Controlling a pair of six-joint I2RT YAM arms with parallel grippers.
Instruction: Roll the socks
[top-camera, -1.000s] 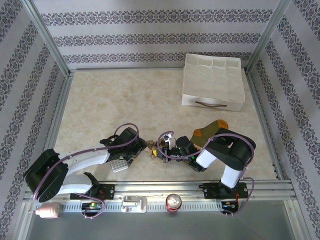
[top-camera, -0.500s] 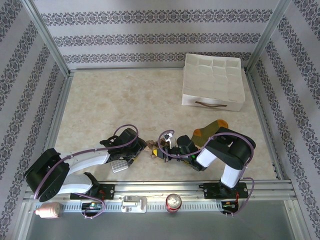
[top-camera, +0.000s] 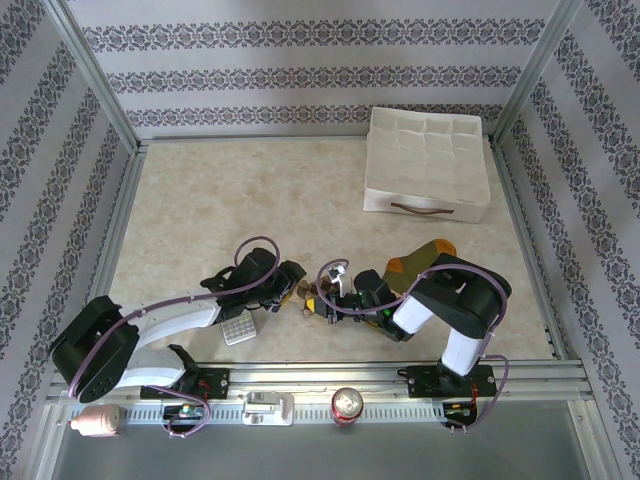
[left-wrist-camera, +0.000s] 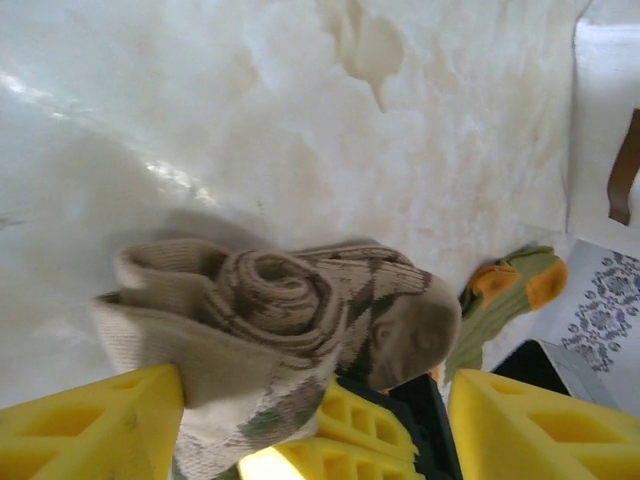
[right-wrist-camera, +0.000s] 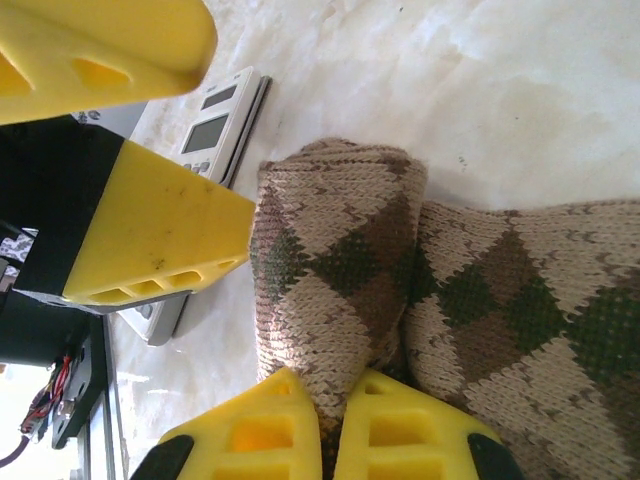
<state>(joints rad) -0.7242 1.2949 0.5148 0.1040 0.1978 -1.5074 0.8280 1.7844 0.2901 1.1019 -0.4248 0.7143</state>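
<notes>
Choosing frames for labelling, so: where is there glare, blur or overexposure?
Left wrist: glare streaks on the table, argyle sock slightly soft, near yellow fingers blurred. Right wrist: sock knit sharp, bottom-left corner blown out. Top external: even light, soft shadows.

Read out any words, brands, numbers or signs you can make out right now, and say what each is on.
No text is legible.
On the grey calculator, the key and display markings are too blurred to read.
On the red-rimmed drink can, seen from above, no label can be read.
On the brown and beige argyle sock and the white divided box, no print is visible.
</notes>
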